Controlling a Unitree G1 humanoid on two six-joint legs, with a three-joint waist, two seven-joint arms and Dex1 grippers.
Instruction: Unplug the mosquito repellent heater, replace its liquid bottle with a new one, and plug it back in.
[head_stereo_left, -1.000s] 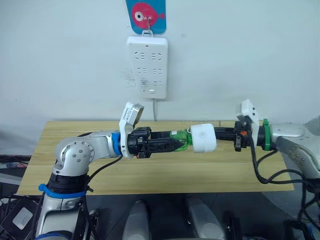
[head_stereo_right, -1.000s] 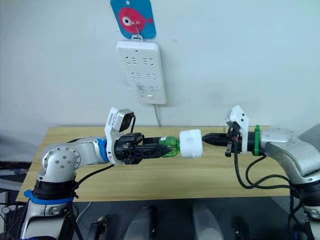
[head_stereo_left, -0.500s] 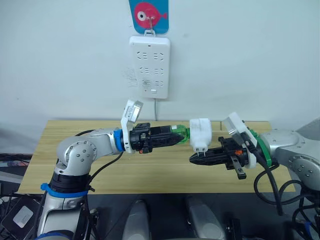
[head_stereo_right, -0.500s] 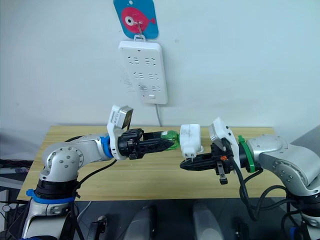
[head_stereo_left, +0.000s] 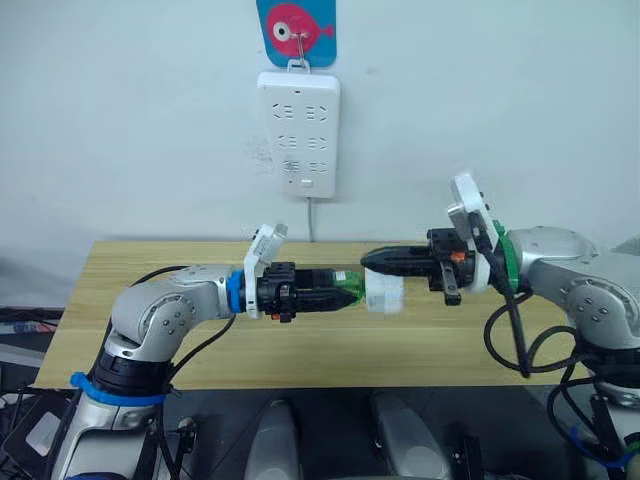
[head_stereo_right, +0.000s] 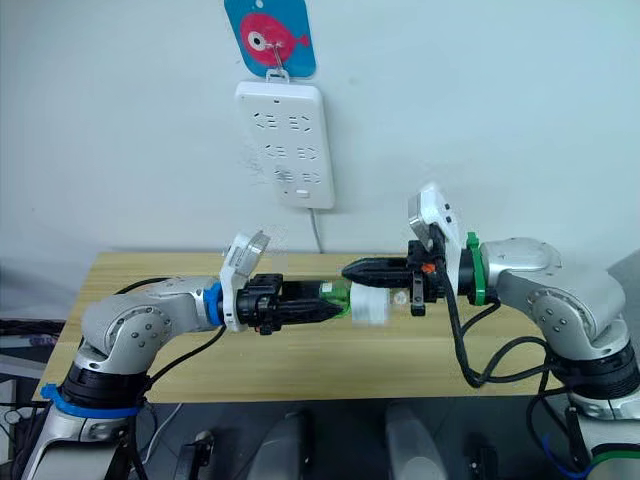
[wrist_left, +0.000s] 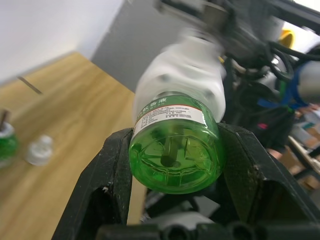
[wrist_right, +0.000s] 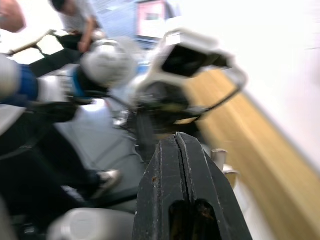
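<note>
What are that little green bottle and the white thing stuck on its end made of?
The green bottle looks like clear, glossy plastic: light passes through and moulded ribs show in its base. The mosquito repellent heater looks like opaque, smooth white plastic, probably.

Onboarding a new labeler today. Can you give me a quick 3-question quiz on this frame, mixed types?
1. True or false: the left hand is shut on the green liquid bottle.
2. Multiple choice: where is the mosquito repellent heater? A) plugged into the power strip; B) on the end of the green bottle, above the table; C) lying on the table.
3. Short answer: how do the right hand's fingers stand, and where is it relative to the heater?

Key: 1. True. 2. B. 3. Shut together, empty, just above the heater.
</note>
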